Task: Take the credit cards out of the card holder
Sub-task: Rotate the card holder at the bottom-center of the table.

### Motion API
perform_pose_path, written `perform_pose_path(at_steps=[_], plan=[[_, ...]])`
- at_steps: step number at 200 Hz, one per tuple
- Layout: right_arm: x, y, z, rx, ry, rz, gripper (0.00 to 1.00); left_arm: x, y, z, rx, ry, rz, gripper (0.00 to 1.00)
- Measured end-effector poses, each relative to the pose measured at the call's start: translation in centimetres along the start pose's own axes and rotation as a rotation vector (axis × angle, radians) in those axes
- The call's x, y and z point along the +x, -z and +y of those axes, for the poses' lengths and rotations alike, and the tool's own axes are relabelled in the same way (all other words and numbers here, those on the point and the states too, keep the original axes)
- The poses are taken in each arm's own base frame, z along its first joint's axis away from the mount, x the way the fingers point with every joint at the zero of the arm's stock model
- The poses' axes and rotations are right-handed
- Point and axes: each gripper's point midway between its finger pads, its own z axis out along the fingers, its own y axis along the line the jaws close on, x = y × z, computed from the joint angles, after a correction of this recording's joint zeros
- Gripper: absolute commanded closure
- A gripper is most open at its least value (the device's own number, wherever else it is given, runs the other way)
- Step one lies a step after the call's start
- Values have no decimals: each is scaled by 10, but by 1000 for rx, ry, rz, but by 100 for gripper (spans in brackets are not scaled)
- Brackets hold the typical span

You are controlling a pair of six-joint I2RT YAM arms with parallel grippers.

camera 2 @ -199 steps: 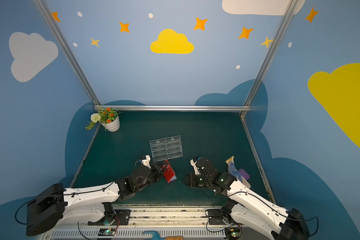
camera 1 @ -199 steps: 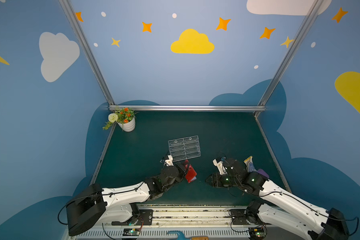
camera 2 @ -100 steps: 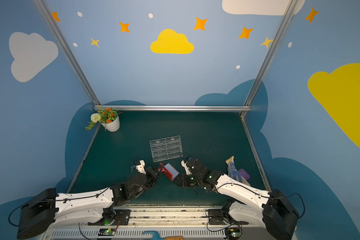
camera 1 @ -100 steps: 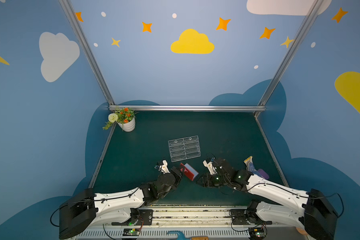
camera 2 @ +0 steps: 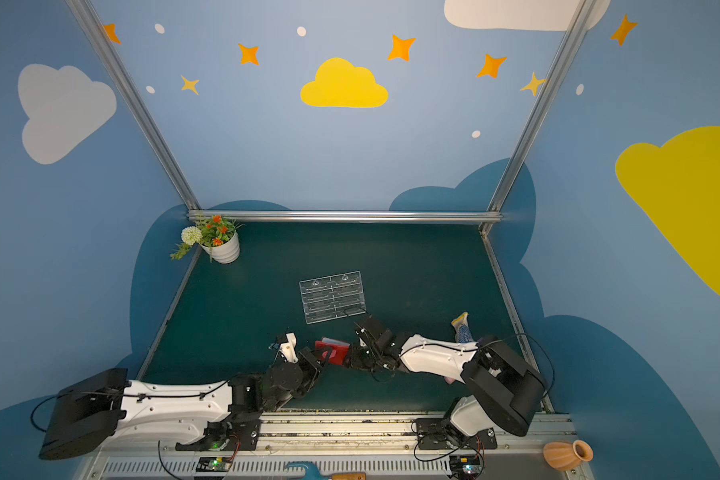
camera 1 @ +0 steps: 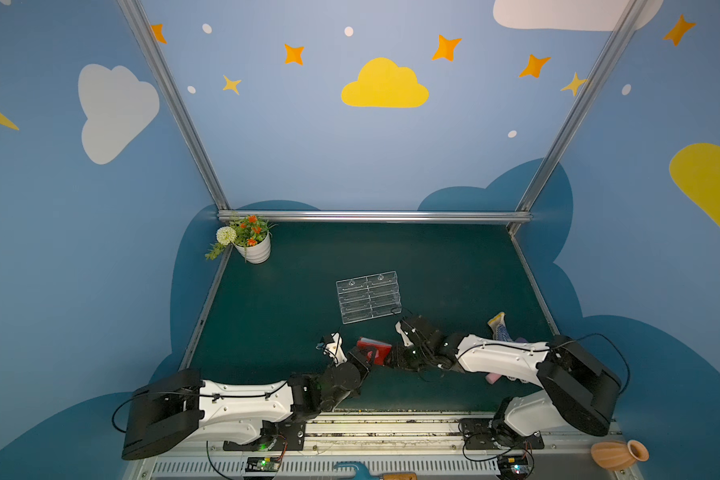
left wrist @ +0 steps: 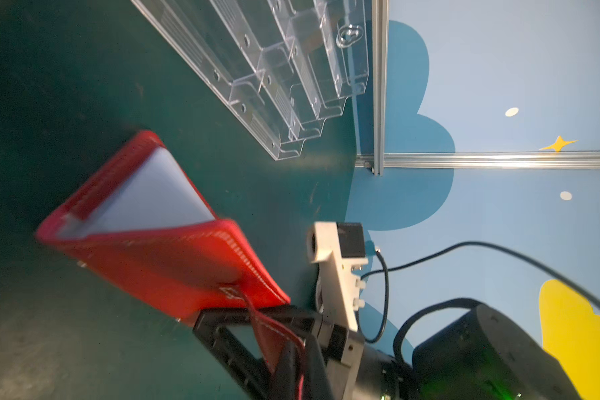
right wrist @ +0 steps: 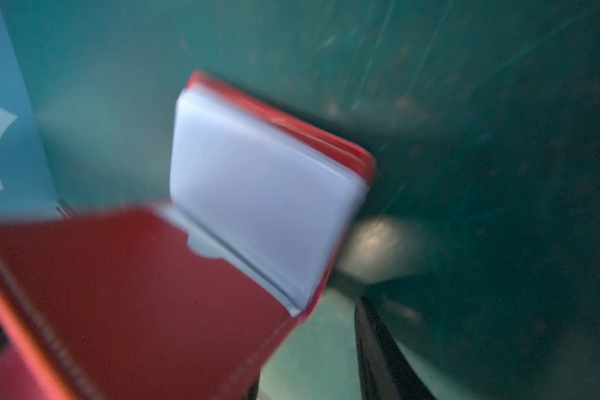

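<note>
Close to the front edge of the green tabletop (camera 1: 267,316), two robot arms are pointing inward at a red holder (camera 1: 376,348), which is lying between them, a little short of centre. The left tool (camera 1: 368,357) is sitting at the holder's near left corner, with its jaws pressed together on the holder's tab (left wrist: 274,334), as the left wrist view makes plain. The right tool (camera 1: 393,360) is sitting at the opposite, right-hand end. Whether its jaws are apart or gripping the cover cannot be told, because its wrist view is blurred. The holder's long axis is running left to right, from one tool toward the other, so both arms are about equally near. The holder is standing open in a wedge, with one red cover (right wrist: 125,294) angling away from a stack of pale sleeves (right wrist: 257,194). No cards are showing; they are probably inside the sleeves, so the coming pull is likely depending on the right tool finding the sleeves' open edge. Just beyond, a clear stand (camera 1: 368,297) is lying flat.
</note>
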Motion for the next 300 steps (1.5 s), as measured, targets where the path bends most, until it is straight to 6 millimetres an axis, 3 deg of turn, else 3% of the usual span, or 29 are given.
perform_pose_path(at_steps=[39,76,98,122,155,183,201,217,236,255,276,300], plan=[[-35,9,-11,29,-48,-79,58,20,-4,4,-25,7,30,96],[-55,13,-21,29,-63,-97,54,42,-20,4,-58,-1,63,96],[-63,21,-29,18,-79,-104,47,53,-30,6,-72,-5,81,95],[-77,49,-52,24,-137,-161,36,62,-40,8,-90,-20,89,91],[-91,99,-77,35,-184,-264,32,82,-61,-3,-88,-44,119,83],[-90,131,-86,38,-192,-319,29,99,-86,-8,-88,-62,158,64],[-86,145,-88,35,-190,-337,27,107,-99,-10,-79,-89,191,34],[-79,152,-88,29,-187,-337,26,111,-103,-15,-56,-116,217,19],[-71,160,-86,25,-179,-335,23,115,-100,-30,-42,-200,237,9],[-67,171,-82,19,-166,-352,20,125,-91,-70,7,-295,258,0],[-70,192,-77,13,-161,-403,18,140,-72,-121,107,-358,307,0],[-74,220,-71,7,-158,-470,17,149,-64,-138,143,-422,351,0]])
